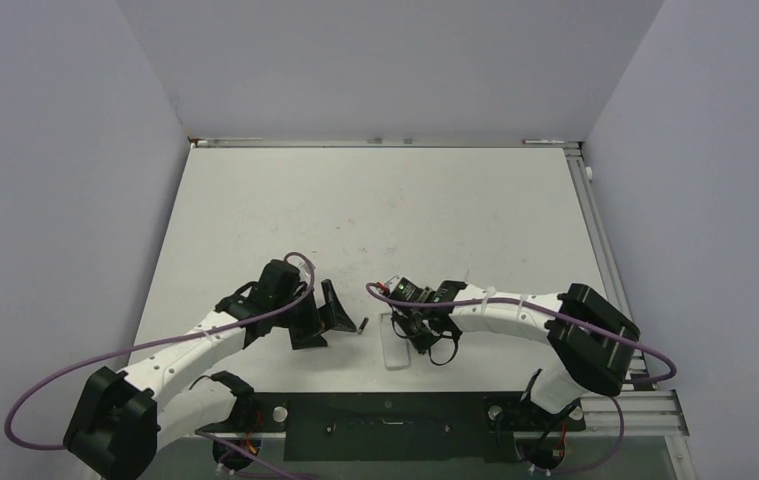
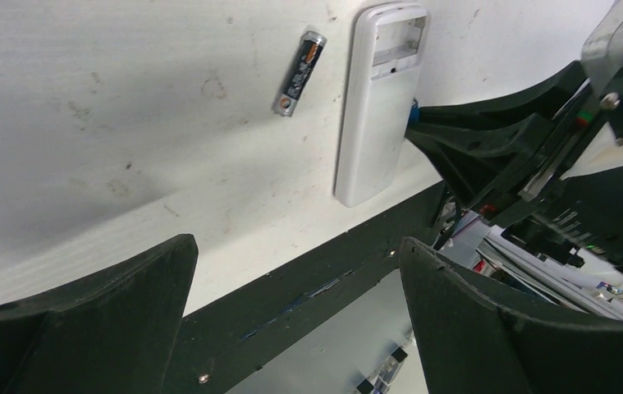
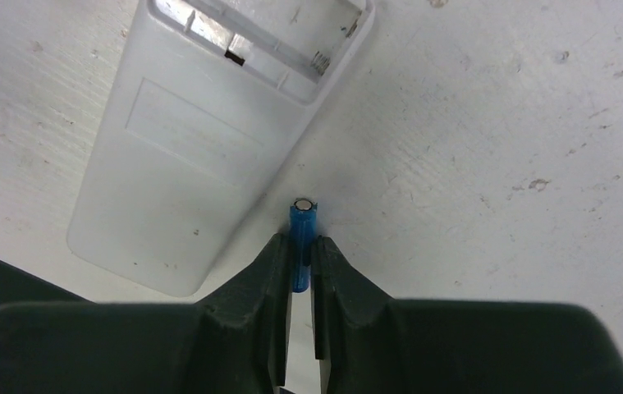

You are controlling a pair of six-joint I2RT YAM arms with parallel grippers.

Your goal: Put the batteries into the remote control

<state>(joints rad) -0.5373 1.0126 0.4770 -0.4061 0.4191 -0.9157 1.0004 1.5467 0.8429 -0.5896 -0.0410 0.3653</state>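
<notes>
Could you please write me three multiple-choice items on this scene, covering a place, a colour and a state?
1. Where is the dark battery? A. on the table beside the remote control; B. inside it; C. standing on it.
2. What colour is the right gripper's battery? A. red; B. green; C. blue.
3. The remote's battery compartment is: A. covered; B. open, empty; C. open, full.
Answers: 1 A, it lies loose on the table; 2 C, the blue battery sits between the shut fingers; 3 B, only contacts show inside.

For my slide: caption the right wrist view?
Right end effector pinches blue battery beside the face-down remote, its compartment open.
</notes>
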